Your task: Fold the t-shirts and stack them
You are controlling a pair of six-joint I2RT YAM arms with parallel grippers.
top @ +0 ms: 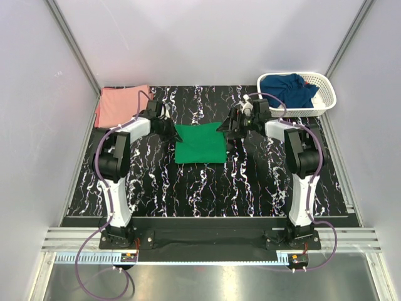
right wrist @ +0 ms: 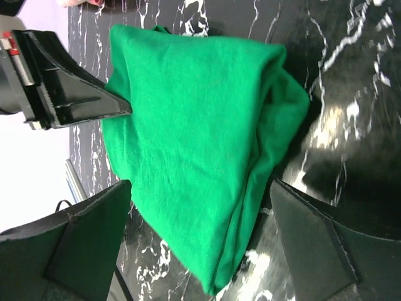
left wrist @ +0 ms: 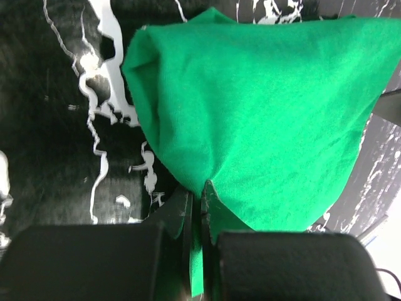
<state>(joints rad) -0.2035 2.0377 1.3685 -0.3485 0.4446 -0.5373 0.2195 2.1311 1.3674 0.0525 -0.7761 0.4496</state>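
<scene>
Lying near the middle of the black marbled table (top: 250, 188), the green t-shirt (top: 200, 144) is folded into a rough rectangle with several layers. Its thick folded edge shows in the right wrist view.

The left gripper (left wrist: 202, 191) is at the shirt's 10 o'clock corner. Its jaws are pressed together on the green cloth, and a thin strip of the fabric runs down between them. The cloth rises toward this pinch in a stretched cone.

The right gripper (right wrist: 200, 185) is at the shirt's 2 o'clock corner. Its two fingers (right wrist: 81, 238) are spread wide, one on each side of the folded cloth, and they hold nothing. Whether they touch the fabric, I cannot tell.

Farther out, at 10 o'clock from the green shirt, the pink t-shirt (top: 122, 105) lies folded flat at the far left corner of the table. At 2 o'clock, the navy t-shirt (top: 289, 88) sits crumpled inside a white lattice basket (top: 327, 100) at the far right corner. Both are well apart from the green one.
</scene>
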